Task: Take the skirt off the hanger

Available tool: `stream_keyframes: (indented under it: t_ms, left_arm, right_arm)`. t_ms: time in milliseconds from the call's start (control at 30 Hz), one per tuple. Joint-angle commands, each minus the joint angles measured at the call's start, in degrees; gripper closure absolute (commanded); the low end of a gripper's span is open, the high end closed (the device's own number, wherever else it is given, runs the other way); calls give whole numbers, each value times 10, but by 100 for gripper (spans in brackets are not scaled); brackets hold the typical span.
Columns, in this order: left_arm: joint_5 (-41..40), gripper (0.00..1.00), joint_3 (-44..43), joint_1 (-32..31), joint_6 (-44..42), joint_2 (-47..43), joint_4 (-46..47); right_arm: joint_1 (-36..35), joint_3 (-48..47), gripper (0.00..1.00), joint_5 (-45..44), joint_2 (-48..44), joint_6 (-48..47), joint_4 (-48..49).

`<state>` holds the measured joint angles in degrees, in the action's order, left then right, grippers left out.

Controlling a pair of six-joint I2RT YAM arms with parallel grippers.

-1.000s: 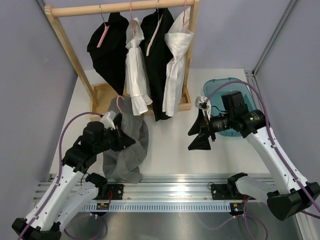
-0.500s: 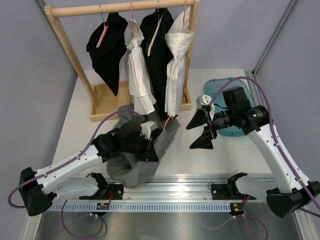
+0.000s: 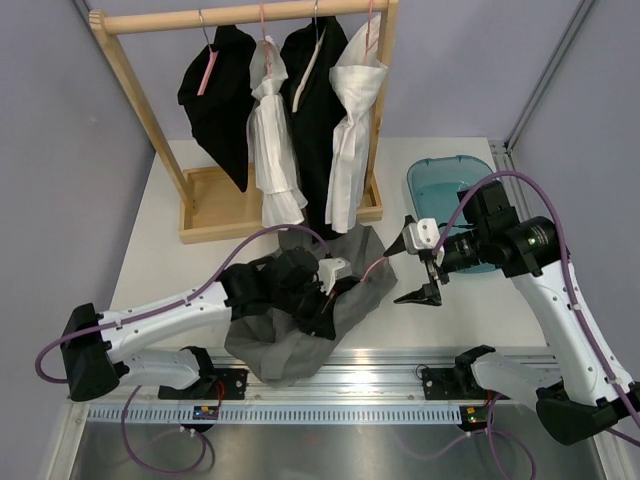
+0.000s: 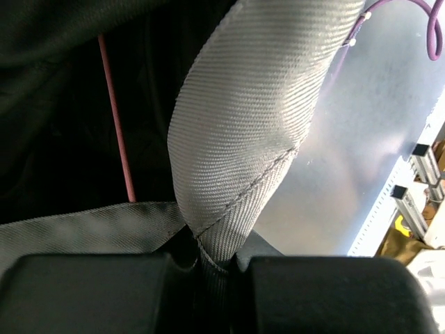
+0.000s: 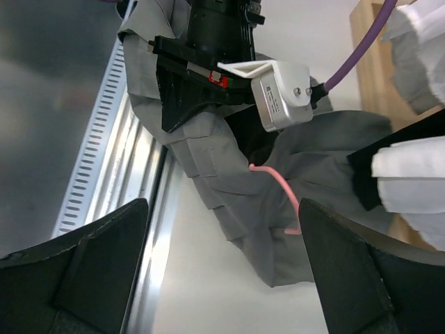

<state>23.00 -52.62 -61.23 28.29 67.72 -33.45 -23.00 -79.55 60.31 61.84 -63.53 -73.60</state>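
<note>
The grey skirt (image 3: 300, 335) hangs in a bunch from my left gripper (image 3: 325, 312) over the table's front middle. In the left wrist view the jaws are shut on a fold of the skirt (image 4: 240, 132), with the pink hanger wire (image 4: 117, 132) beside it. The pink hanger hook (image 3: 372, 266) pokes out of the skirt's right side. My right gripper (image 3: 418, 265) is open and empty, just right of that hook. In the right wrist view the hook (image 5: 278, 191) lies between the spread fingers, closer to the right one, and the skirt (image 5: 229, 188) fills the middle.
A wooden clothes rack (image 3: 230, 205) at the back holds black and white garments (image 3: 300, 110) on hangers. A teal tub (image 3: 448, 180) sits at the right behind my right arm. A metal rail (image 3: 340, 385) runs along the near edge.
My left gripper has carried the skirt and hanger to the right, from the left side toward the middle. My right gripper has come up and closer to the hook.
</note>
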Motion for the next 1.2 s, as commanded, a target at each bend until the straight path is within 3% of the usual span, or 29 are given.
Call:
stream_keyframes:
  t_ms: [0, 267, 467, 567, 600, 667, 1167]
  left_arm:
    - [26, 100, -46, -3, -38, 6, 16]
    - [47, 100, -70, -4, -50, 7, 14]
    - [53, 100, -86, -4, -68, 7, 2]
    - [45, 100, -93, -4, -80, 9, -8]
    - [42, 100, -93, -4, -83, 10, -10]
    - [34, 100, -93, -4, -88, 14, -9]
    - [28, 100, -115, 25, -117, 30, 1]
  right_arm:
    - [-5, -36, 3, -27, -2, -114, -64]
    - [-6, -18, 13, -21, 41, -109, 0]
    - [-6, -59, 21, -49, 84, -105, 33]
    - [-6, -89, 39, -37, 108, -146, -24]
    - [-6, -103, 50, -34, 113, -160, -44]
    - [-6, -114, 56, -26, 120, -183, -87]
    - [-69, -77, 65, -65, 88, -177, -110]
